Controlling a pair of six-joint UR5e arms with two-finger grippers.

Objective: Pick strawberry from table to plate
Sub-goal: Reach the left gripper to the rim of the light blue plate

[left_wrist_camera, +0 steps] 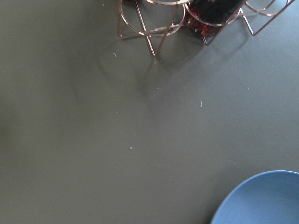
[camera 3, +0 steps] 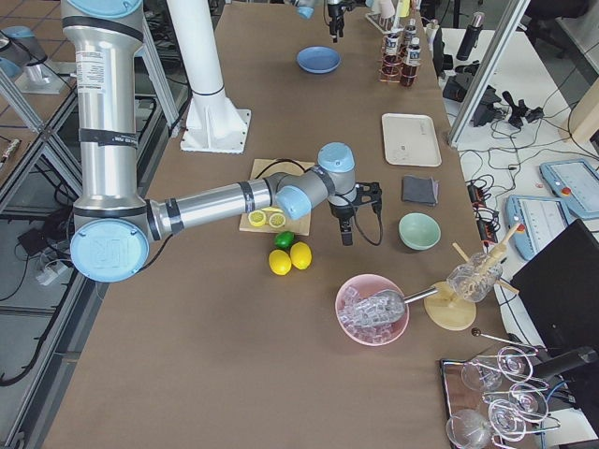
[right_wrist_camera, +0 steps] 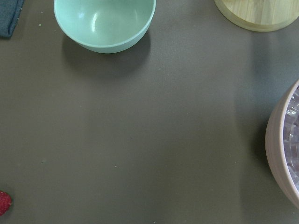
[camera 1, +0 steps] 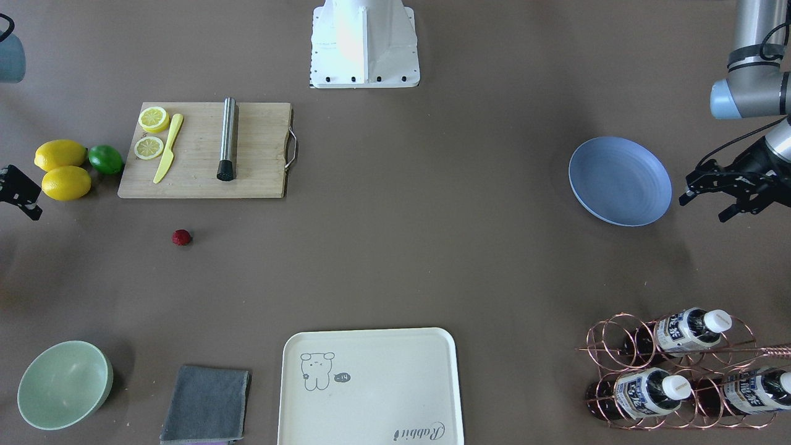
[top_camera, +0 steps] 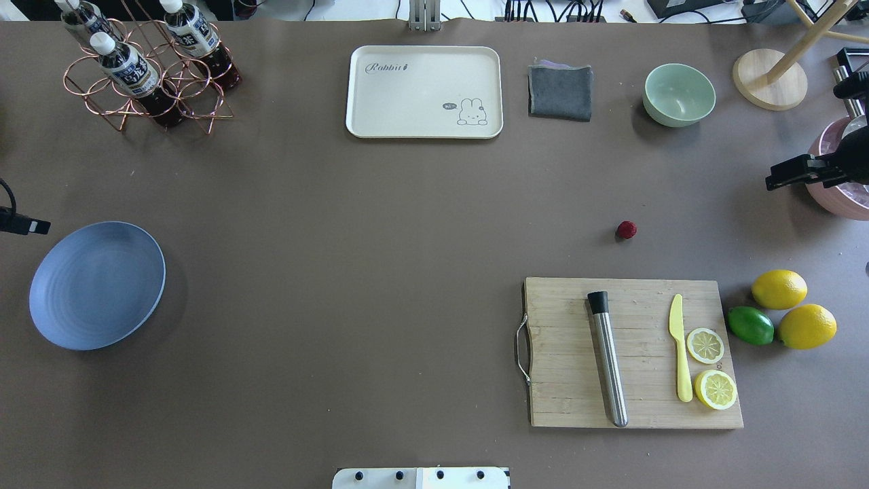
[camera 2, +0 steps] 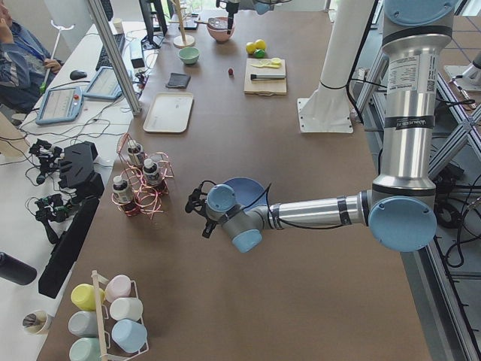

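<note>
The strawberry (camera 1: 181, 237) is a small dark-red berry lying on the bare table (camera 1: 395, 247), just off the middle of the cutting board's long side; it also shows as the strawberry (top_camera: 626, 229) and at the edge of the right wrist view as the strawberry (right_wrist_camera: 3, 203). The light-blue plate (camera 1: 620, 181) sits at the other end of the table, seen too as the plate (top_camera: 97, 285) with nothing on it. My left gripper (camera 1: 704, 207) hovers just beside the plate, fingers spread, open. My right gripper (top_camera: 772, 183) hangs well to the side of the strawberry, near the lemons, open and holding nothing.
A wooden cutting board (top_camera: 631, 353) carries a metal muddler, a yellow knife and lemon slices. Two lemons (top_camera: 779, 288) and a lime lie beside it. Farther off are a cream tray (top_camera: 424, 92), a grey cloth (top_camera: 560, 92), a green bowl (top_camera: 679, 94), a pink bowl (top_camera: 838, 197) and a copper bottle rack (top_camera: 146, 75).
</note>
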